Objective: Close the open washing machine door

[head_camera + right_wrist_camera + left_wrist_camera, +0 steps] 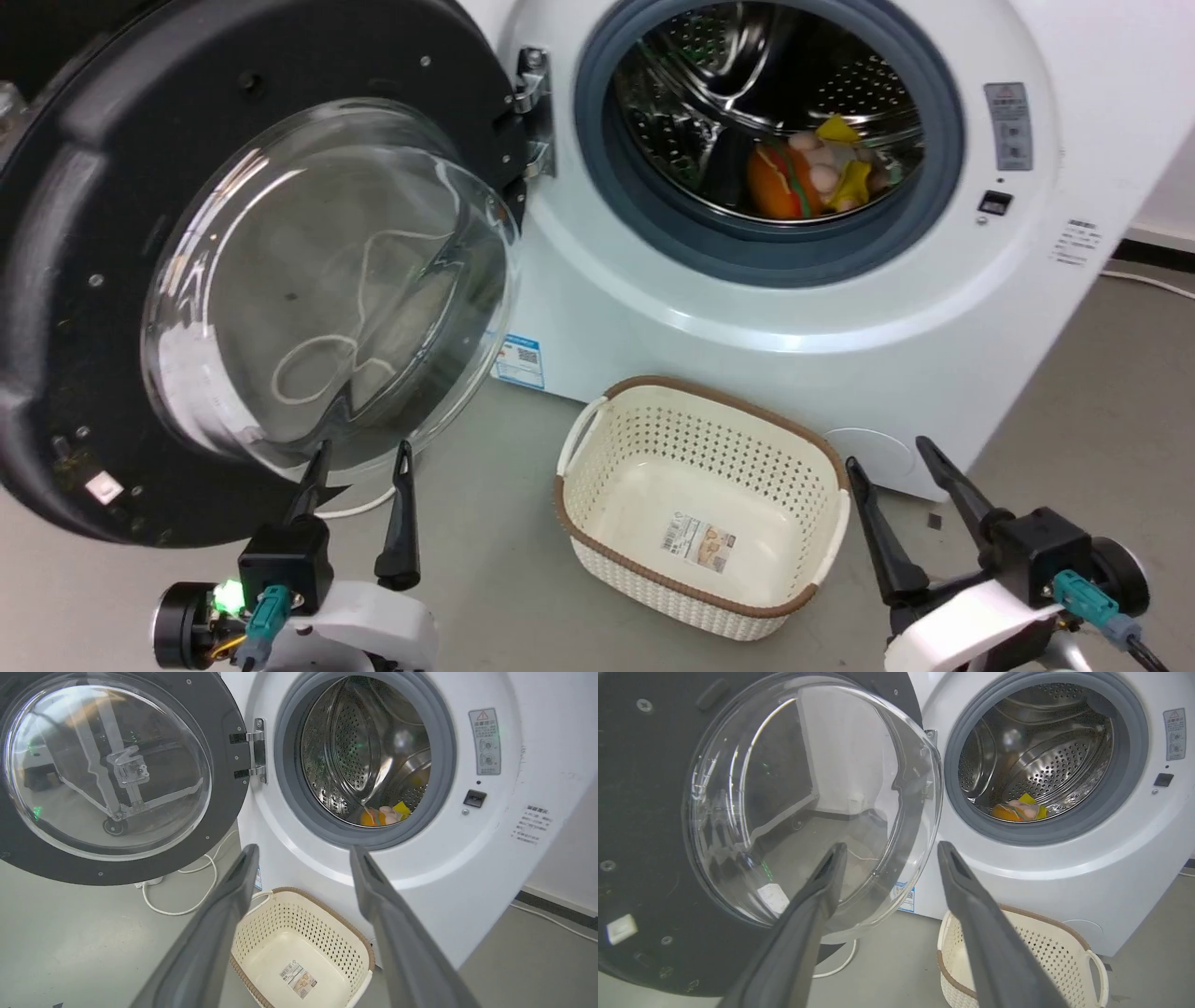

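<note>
Washing machine door (pixel 280 280): swung wide open, standing out to the left of the washing machine (pixel 840 308). It hangs from the metal hinge (pixel 532 112) at the left edge of the machine's round front recess, and its black inner face and bulging clear glass bowl are turned toward the head camera.
Left gripper (pixel 362 453): low and to the left of the machine's front, its two fingers spread apart with nothing between them. In the head view the tips overlap the door's lower glass edge, but contact cannot be told.
Drum opening (pixel 766 121): uncovered in the middle of the machine's front, steel drum ringed in grey rubber.
Soft toys (pixel 808 173): orange and yellow, lying inside the machine at the bottom of the drum.
Blue sticker (pixel 520 359): on the machine's lower left front.
Round cap (pixel 873 457): on the machine's lower right front.
Basket (pixel 709 392): cream, perforated, brown-rimmed, on the floor just in front of the machine, below the drum opening.
Right gripper (pixel 887 453): low in front of the machine's lower right corner, near the cap, with its fingers parted and gripping nothing.
White cable (pixel 843 961): on the grey floor left of the machine, under the open door.
</note>
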Robot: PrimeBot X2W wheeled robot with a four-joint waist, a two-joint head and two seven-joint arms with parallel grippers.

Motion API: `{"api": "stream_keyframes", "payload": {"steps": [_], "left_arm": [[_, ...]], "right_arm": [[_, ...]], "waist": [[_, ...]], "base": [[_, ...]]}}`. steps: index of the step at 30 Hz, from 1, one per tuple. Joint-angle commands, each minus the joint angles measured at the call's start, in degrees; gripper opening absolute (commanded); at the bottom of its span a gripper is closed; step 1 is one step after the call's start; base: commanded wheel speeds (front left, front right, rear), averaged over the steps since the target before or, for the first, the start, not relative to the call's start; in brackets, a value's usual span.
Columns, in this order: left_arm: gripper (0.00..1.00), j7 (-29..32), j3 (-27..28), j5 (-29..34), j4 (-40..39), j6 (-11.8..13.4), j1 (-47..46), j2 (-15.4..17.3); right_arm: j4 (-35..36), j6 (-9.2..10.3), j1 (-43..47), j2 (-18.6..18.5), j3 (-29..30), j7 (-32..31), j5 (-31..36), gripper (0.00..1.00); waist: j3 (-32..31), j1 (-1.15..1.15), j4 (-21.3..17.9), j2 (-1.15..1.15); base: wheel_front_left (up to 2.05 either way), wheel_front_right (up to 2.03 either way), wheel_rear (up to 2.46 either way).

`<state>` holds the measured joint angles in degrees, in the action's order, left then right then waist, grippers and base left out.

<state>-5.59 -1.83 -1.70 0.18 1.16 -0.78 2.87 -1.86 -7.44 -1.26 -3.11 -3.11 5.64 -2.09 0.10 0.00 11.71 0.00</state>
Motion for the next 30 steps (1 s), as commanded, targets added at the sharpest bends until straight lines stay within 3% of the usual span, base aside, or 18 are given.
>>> {"api": "stream_keyframes", "payload": {"steps": [1,26,27,28,29,30], "left_arm": [[1.00,-0.59,0.01,-0.22,-0.41,0.50,1.01,0.01],[1.00,-3.82,-0.43,-1.48,-1.03,1.44,2.01,0.01],[0.53,-3.94,-0.50,-1.65,-0.69,1.15,2.09,0.01],[0.16,-4.06,-0.53,-1.73,-0.42,0.87,2.10,0.01],[0.00,-4.18,-0.55,-1.82,-0.30,0.58,2.06,0.01],[0.00,-4.30,-0.46,-1.89,-0.29,0.35,2.00,0.01]], "right_arm": [[-0.37,-0.02,-0.78,-0.30,-0.45,0.55,-0.24,1.00],[-2.09,-0.03,-1.87,-1.00,-3.49,3.77,-1.58,1.00],[-2.11,-0.03,-1.81,-1.00,-3.55,3.89,-1.63,1.00],[-2.13,-0.03,-1.73,-0.99,-3.59,4.01,-1.69,1.00],[-2.14,-0.03,-1.63,-0.99,-3.60,4.13,-1.74,1.00],[-2.16,-0.03,-1.51,-0.98,-3.57,4.25,-1.80,1.00]], "waist": [[0.18,0.00,0.60,0.00],[0.63,0.00,7.16,0.00],[0.67,0.00,7.41,0.00],[0.70,0.00,7.66,0.00],[0.72,0.00,7.91,0.00],[0.74,0.00,8.16,0.00]], "base": [[0.00,0.00,0.00],[0.00,0.00,0.00],[0.00,0.00,0.00],[0.00,0.00,0.00],[0.00,0.00,0.00],[0.00,0.00,0.00]]}}
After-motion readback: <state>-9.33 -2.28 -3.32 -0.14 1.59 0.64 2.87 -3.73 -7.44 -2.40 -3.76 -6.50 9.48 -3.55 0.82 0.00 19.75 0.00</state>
